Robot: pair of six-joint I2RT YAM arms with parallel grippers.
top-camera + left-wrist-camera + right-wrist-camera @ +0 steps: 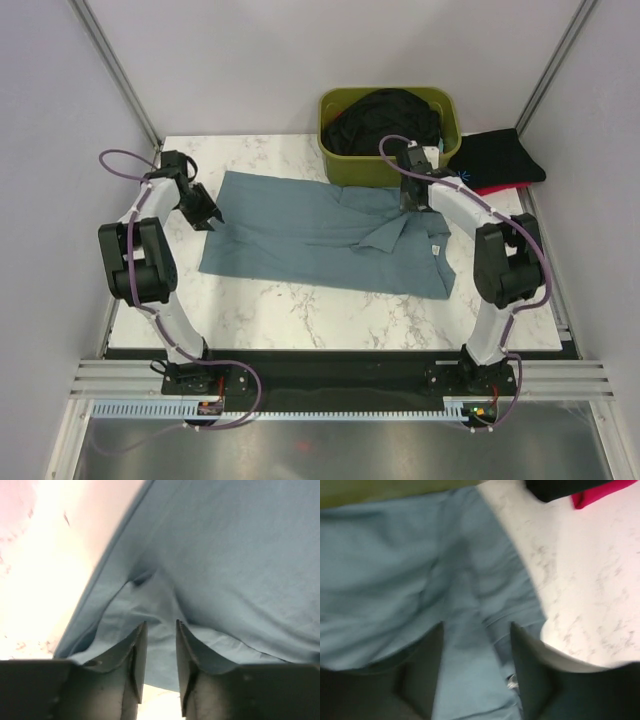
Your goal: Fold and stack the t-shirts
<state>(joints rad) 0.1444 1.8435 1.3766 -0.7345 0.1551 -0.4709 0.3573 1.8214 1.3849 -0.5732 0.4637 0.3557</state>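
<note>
Item 1. Table [300, 310]: white marbled top, with both arm bases bolted at its near edge.

Item 2. Left gripper [210, 216]: low at the left edge of the teal t-shirt. In the left wrist view its fingers [137, 652] are drawn close together. The narrow gap between them is filled with teal cloth, and puckers run from the tips into the fabric, but they are open above the cloth, holding nothing. Bright table top shows to the left of the hem.

Item 3. Teal t-shirt [300, 235]: large and plain, spread flat across the middle of the table with its length running left to right. The right part is rumpled, and a flap is folded over near the right arm. The far right edge touches the bin.

Item 4. Right gripper [415, 196]: over the far right part of the teal t-shirt, just in front of the bin. In the blurred right wrist view its fingers [422, 672] stand wide apart above the cloth, holding nothing.

Item 5. Bin [452, 108]: olive-green plastic, at the far edge of the table, right of centre. It holds a heap of black t-shirts [385, 122], unfolded.

Item 6. Folded black t-shirt [500, 155]: just right of the bin at the far right corner, with small blue print near its left edge. It lies on top of the red t-shirt [497, 188], of which only a strip shows along the near side.
</note>
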